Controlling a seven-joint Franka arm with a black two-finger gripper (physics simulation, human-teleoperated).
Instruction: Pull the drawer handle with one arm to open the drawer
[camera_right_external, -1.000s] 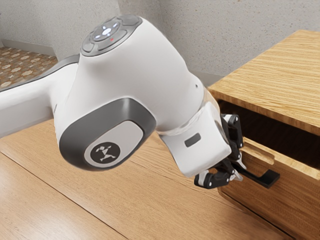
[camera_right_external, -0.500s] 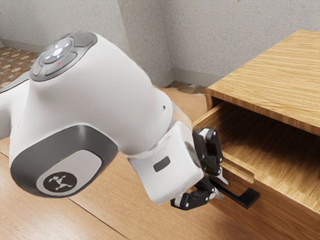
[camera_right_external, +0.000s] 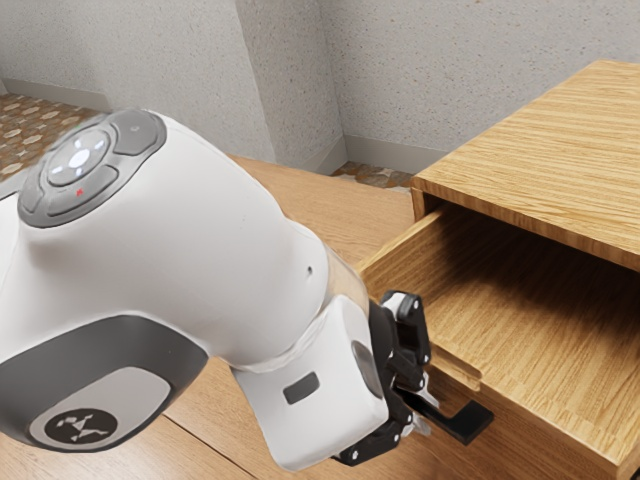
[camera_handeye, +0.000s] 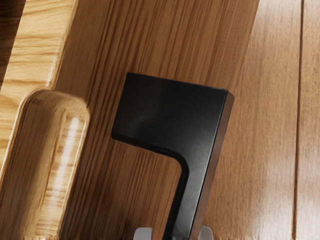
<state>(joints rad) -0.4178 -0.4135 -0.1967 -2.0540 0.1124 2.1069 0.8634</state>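
The wooden drawer (camera_right_external: 520, 340) stands pulled well out of its cabinet (camera_right_external: 560, 150), its bare inside showing. The black L-shaped handle (camera_right_external: 462, 421) juts from the drawer front (camera_right_external: 520, 450). My gripper (camera_right_external: 414, 398) is shut on the handle's bar, one finger on each side. In the wrist view the handle (camera_handeye: 175, 125) runs down the drawer front (camera_handeye: 165, 50) to my gripper (camera_handeye: 174, 234), and the grey fingertips (camera_handeye: 143, 233) flank its bar.
The cabinet sits on a wooden table (camera_right_external: 300, 210), seen also as planks (camera_handeye: 275, 125) beside the drawer front. My bulky white arm (camera_right_external: 170, 310) covers the exterior view's left and lower half. A speckled wall (camera_right_external: 450, 60) stands behind.
My gripper has drawn back toward the exterior view's lower left with the handle in it. The drawer has slid much further out, from a narrow gap to wide open.
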